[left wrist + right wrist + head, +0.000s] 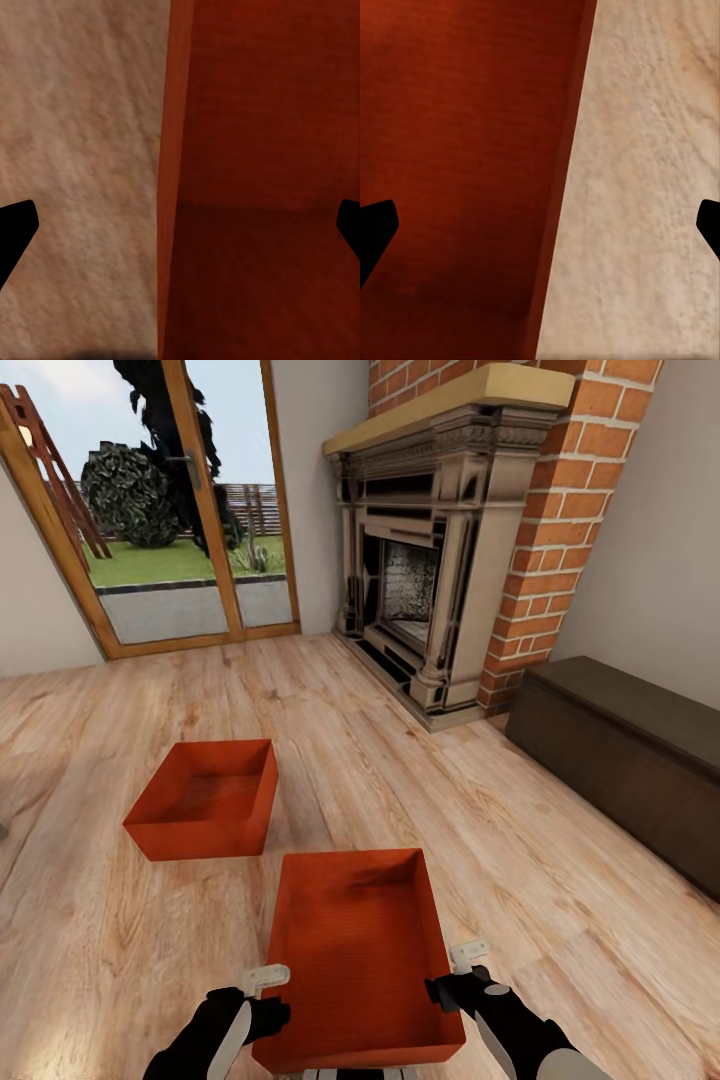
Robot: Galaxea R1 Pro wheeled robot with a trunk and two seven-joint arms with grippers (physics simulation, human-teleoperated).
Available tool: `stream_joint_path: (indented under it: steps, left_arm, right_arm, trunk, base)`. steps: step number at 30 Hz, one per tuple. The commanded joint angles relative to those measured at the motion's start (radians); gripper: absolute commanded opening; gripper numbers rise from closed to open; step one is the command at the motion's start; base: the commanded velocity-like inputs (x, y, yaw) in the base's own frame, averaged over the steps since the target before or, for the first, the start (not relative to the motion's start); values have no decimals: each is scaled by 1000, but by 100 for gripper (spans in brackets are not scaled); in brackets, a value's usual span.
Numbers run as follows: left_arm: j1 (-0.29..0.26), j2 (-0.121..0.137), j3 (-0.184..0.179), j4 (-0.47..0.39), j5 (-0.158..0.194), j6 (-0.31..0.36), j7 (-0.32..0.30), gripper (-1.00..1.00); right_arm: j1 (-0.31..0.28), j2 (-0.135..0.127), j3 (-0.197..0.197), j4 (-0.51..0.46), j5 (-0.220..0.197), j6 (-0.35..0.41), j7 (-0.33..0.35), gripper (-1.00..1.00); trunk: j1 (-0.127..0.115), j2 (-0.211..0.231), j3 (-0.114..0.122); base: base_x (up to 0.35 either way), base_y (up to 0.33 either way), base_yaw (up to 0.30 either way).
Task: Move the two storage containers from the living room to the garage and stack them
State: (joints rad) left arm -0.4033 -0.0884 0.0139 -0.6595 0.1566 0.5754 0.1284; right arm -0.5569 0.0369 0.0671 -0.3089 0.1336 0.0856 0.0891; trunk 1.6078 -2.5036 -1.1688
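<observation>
Grippers, left [268,978] and right [467,957], straddle the near red-orange open plastic bin's [355,950] thin side walls, jaws wide, gripping nothing, nearer than the brick fireplace [440,550]; probably light, stiff, slippery.

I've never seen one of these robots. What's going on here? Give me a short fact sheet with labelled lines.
Room: living room with wood-plank flooring and a brick fireplace
Near container: red-orange open bin, empty, between the two arms
Far container: same kind, empty, on the planks ahead to the left
Left claw: open, its fingers either side of the near container's left wall
Right claw: open, its fingers either side of the right wall
Also there: dark brown chest at the right wall, glass door to a garden
</observation>
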Motion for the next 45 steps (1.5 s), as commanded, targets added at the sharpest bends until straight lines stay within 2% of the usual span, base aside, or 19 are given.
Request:
stream_joint_path:
  steps: [1,11,15,35,45]
  left_arm:
    - [0,-1,1,-2,11,4,7,100]
    - [0,-4,-8,-2,12,4,7,100]
    - [0,-4,-10,-2,12,4,7,100]
    - [0,-1,-11,-10,15,3,7,100]
    - [0,1,-10,-5,14,-89,7,100]
  right_arm:
    - [0,0,0,-3,11,6,2,100]
    - [0,0,0,-3,11,6,1,100]
    - [0,0,0,-3,11,6,1,100]
    - [0,0,0,-3,11,6,2,100]
    - [0,0,0,-3,11,6,1,100]
  trunk:
    - [0,0,-1]
    - [0,0,-1]
    - [2,-1,-16]
    - [2,-1,-16]
    - [2,-1,-16]
  base:
    - [0,0,0]
    - [0,0,0]
    - [0,0,0]
    - [0,0,0]
    - [0,0,0]
